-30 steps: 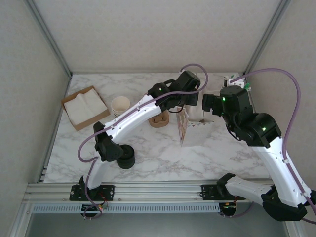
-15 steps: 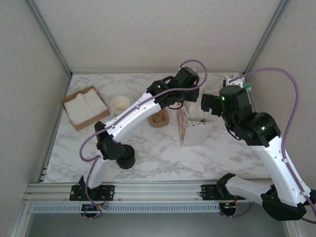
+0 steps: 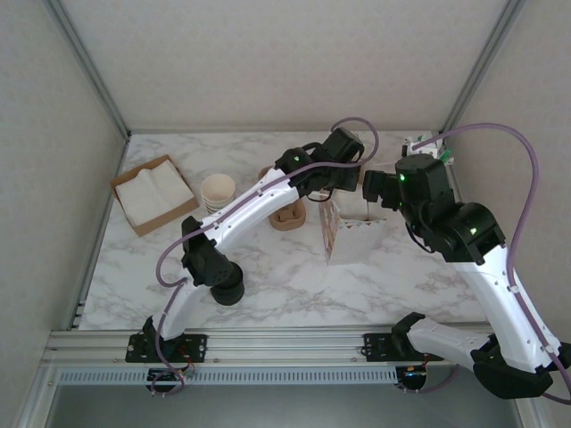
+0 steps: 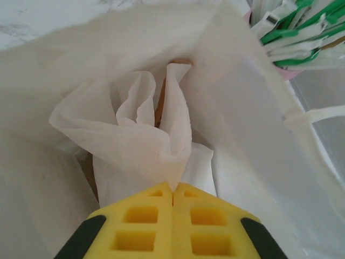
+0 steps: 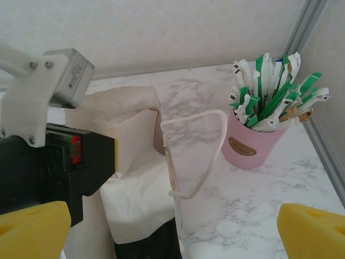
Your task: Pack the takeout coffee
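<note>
1. Evidently, our left gripper [image 4: 172, 190] pinches its yellow pads together on a white napkin [image 4: 141, 141], low in the mouth of the paper bag [image 4: 261, 137], likely to tuck it in as padding.
2. Our right gripper [image 5: 172, 229] is spread wide beside the bag's handle [image 5: 198, 154], gripping nothing, probably to steady the opening.
3. We cannot make out the takeout coffee; we judge it hidden under the napkin.

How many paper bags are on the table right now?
1. The white paper bag stands right of centre, beside the brown cup carrier, with the left gripper pinching a napkin at its open mouth. None seems hidden.
</note>
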Robot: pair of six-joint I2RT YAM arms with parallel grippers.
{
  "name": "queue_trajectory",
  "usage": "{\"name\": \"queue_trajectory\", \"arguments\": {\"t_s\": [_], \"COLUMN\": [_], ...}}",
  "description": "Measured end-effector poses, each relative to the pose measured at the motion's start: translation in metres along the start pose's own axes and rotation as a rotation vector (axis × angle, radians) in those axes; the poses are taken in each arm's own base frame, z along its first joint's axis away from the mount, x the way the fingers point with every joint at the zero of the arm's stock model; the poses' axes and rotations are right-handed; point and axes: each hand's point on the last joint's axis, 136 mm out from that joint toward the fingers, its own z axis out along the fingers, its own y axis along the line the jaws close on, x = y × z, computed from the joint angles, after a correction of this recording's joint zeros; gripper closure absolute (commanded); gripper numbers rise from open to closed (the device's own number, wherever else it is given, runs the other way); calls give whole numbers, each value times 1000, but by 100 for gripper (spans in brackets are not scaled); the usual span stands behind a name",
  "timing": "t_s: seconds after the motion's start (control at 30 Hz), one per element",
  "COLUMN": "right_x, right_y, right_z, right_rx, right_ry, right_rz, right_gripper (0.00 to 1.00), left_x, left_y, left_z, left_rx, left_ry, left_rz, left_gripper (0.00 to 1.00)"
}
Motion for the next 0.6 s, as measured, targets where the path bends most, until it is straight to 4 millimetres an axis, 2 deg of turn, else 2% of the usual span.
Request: {"name": "queue_trajectory", "arguments": {"t_s": [0.17, 0.27, 0.6], "right_x": [1, 2, 2], "right_y": [2, 3, 3], "right_z": [2, 4, 5], "right_rx": [-4, -3, -2], "right_ry": [9, 14, 16], "right_rz": [-2, -4, -5], "right_gripper": [1, 1, 1], "left_x": [6, 4, 0], "left_y": [1, 0, -19], "left_z": [6, 4, -1], "left_rx": [-10, -4, 98], "left_ry": [18, 13, 17], "left_rz": [5, 5, 1], "left_gripper": [96, 84, 58]}}
